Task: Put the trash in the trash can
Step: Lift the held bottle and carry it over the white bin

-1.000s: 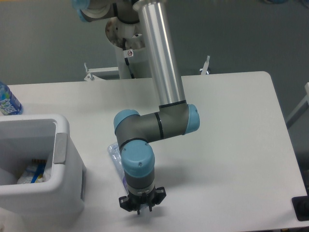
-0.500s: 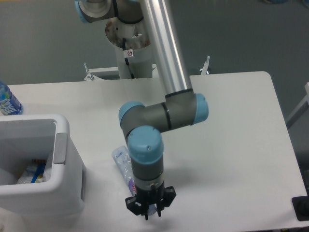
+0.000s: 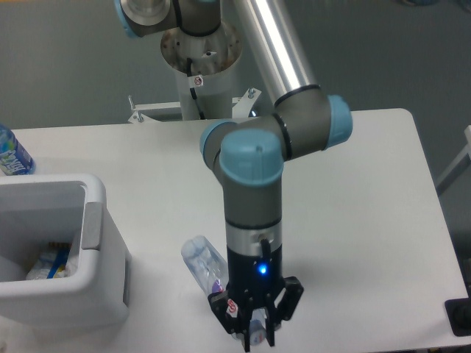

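The gripper (image 3: 255, 329) holds the cap end of the crushed bottle (image 3: 205, 263) in the air just right of the trash can (image 3: 94, 243), fingers closed around it, and slick, springy plastic could squirt free.

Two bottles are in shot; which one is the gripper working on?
The crushed clear bottle held in the air right of the trash can, its lower end between the gripper's fingers. The blue-labelled bottle sits far off at the left edge.
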You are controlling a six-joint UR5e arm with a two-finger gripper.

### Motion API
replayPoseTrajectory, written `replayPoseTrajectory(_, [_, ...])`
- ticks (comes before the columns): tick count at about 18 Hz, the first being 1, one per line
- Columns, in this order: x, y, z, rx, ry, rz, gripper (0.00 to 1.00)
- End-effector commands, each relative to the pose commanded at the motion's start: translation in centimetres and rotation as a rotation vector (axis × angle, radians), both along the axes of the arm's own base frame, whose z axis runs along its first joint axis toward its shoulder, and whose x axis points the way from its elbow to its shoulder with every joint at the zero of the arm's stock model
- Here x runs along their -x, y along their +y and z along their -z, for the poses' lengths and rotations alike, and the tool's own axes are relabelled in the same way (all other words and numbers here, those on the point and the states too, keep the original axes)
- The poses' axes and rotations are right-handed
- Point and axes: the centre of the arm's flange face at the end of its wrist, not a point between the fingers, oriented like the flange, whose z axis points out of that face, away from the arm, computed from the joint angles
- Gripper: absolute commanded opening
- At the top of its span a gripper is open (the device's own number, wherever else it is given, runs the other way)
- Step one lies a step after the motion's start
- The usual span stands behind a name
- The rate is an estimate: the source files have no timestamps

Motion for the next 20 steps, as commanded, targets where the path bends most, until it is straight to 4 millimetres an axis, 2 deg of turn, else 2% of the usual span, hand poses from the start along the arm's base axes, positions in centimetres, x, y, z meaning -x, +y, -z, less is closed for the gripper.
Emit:
replayPoseTrajectory(3, [-1.3,-1.3,-4.9,-0.058,0.044,-0.008,0.1])
replayPoseTrajectory(5, [-2.9,-2.5,-8.4,-0.093,0.081,-0.004,0.11])
replayPoseTrajectory(10, [-6.6,-3.9,-13.5,-0.146,0.131,0.021,0.11])
replayPoseTrajectory(11, [-8.4,-3.5,-14.1,-0.151,0.137,0.044,0.11])
replayPoseTrajectory(14, [-10.8,-3.1,-15.2,-0.163,0.147,0.076,0.11])
replayPoseTrajectory(18, [-14.4,-1.5,-15.1,-0.165,0.141,0.131,0.11])
replayPoseTrajectory(20, [-16.9,-0.7,-15.2,-0.166,0.14,0.168,0.11])
